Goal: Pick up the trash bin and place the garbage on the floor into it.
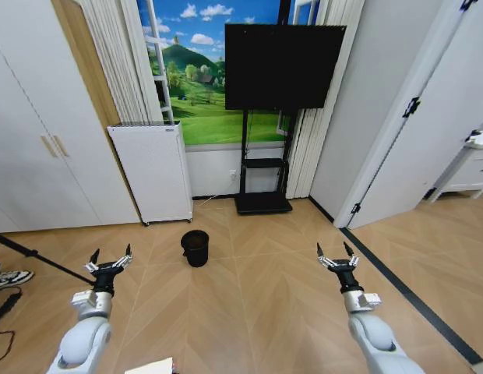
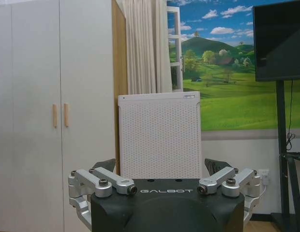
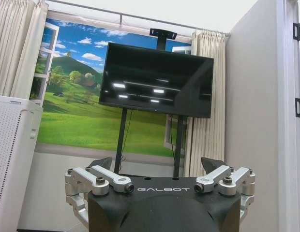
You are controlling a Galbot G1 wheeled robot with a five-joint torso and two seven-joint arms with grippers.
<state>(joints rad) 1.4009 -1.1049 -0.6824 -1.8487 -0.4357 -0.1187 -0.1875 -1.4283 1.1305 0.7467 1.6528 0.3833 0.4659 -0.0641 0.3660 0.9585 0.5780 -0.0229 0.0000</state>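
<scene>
I'm holding both arms low and forward, left end effector point(image 1: 111, 261) and right end effector point(image 1: 338, 255) spread wide, gripping nothing. Trash bin point(image 1: 195, 248) is standing on the floor between them, farther ahead.

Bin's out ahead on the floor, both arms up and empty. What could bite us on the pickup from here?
1. The trash bin is small with an open top; a gripper closing on its rim could tip it.
2. It stands nearer the left gripper than the right gripper, so a right-arm reach would probably stretch further.
3. The white perforated appliance stands just behind the bin; driving in could crowd it.
</scene>
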